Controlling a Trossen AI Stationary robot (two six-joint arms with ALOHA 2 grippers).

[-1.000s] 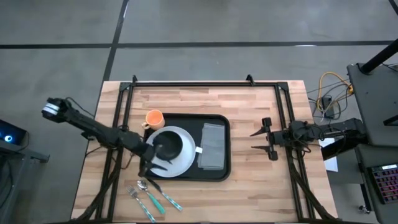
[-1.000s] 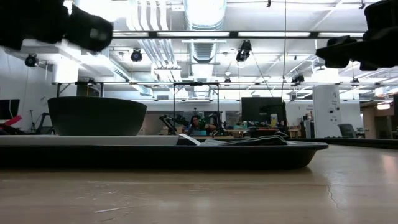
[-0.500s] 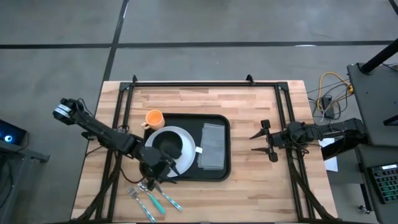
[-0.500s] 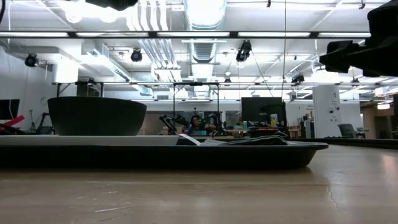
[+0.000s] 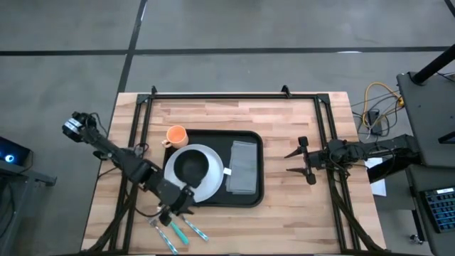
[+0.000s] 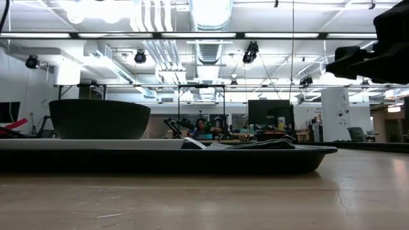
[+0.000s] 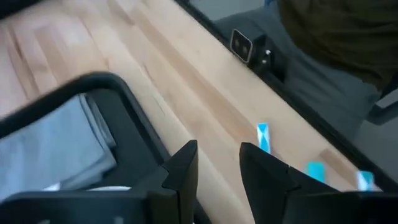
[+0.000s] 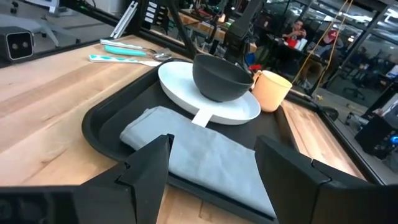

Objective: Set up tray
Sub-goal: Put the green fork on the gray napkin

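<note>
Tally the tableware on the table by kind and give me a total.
Tray: 1
Plate: 1
Bowl: 1
Napkin: 1
Mug: 1
Utensils with teal handles: 3
Total: 8
The left gripper hangs over the utensils; the right gripper waits beside the tray.

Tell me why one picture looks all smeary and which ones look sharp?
The left wrist view is blurred: the tray edge and teal cutlery handles smear. The high view is sharp and evenly lit. The low view has bright ceiling lights. The right wrist view shows the bowl crisply.
</note>
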